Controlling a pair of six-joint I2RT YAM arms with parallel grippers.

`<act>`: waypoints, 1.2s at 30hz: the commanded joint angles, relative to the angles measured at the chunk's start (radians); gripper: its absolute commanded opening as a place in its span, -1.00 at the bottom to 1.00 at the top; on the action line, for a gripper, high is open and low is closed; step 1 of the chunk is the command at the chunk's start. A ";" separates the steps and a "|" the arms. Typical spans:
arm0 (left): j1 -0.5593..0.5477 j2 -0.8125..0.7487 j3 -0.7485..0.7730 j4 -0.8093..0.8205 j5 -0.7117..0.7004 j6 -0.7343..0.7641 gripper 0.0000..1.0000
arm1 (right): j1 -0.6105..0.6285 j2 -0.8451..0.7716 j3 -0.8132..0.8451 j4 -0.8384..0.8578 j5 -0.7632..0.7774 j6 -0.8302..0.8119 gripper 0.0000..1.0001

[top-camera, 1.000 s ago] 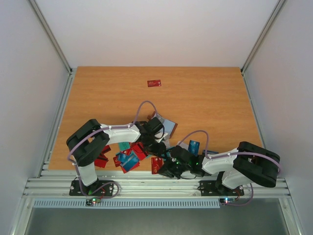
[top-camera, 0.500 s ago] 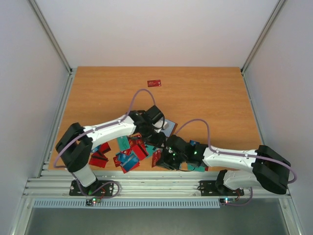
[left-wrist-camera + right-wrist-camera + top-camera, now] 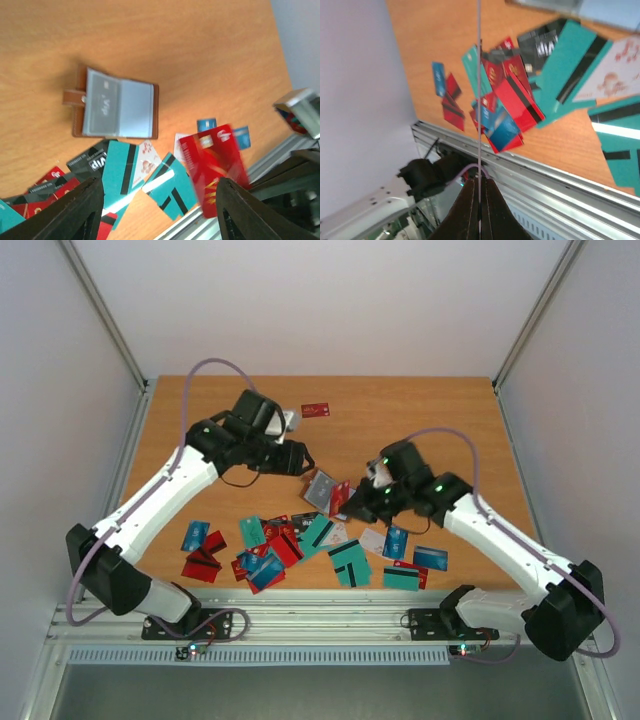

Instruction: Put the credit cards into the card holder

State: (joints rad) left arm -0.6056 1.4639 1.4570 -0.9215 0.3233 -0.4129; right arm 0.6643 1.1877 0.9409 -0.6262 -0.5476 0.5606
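Brown outside and grey within, the holder (image 3: pixel 117 109) is laid open and flat on the table (image 3: pixel 430 420), near its middle, with its strap tab turned outward. Just beside it a red card (image 3: pixel 214 167) is held tilted above the wood, blurred in the left wrist view. It is pinched by the right hand (image 3: pixel 480 189), whose fingers are pressed together on it, so that only a thin edge is seen from the right wrist. The left hand (image 3: pixel 160 200) is held above the holder with its fingers wide apart and nothing between them. The other cards (image 3: pixel 265 560), teal, red, blue and black, are scattered along the near edge, some overlapping. One more red one (image 3: pixel 315 409) is seen alone at the far side.
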 commanded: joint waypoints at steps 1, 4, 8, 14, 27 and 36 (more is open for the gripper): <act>0.062 0.002 0.080 -0.044 0.004 -0.015 0.27 | -0.169 0.038 0.150 -0.184 -0.178 -0.223 -0.98; 0.093 0.031 0.127 -0.040 0.017 -0.024 0.28 | -0.266 0.139 0.260 -0.222 -0.248 -0.314 -0.98; 0.118 0.068 0.155 0.014 0.097 -0.030 0.28 | -0.356 0.214 0.356 -0.162 -0.307 -0.345 -0.98; 0.125 0.089 0.156 0.127 0.210 -0.066 0.24 | -0.402 0.271 0.382 0.031 -0.354 -0.291 -0.98; 0.130 0.070 0.033 0.537 0.500 -0.316 0.10 | -0.469 0.160 0.330 0.208 -0.456 -0.176 -0.98; 0.130 0.109 -0.009 0.877 0.581 -0.497 -0.04 | -0.471 0.116 0.273 0.464 -0.557 -0.005 -0.98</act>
State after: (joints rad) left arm -0.4812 1.5517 1.4719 -0.3153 0.8314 -0.7856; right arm 0.2001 1.3296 1.2366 -0.3164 -1.0359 0.4583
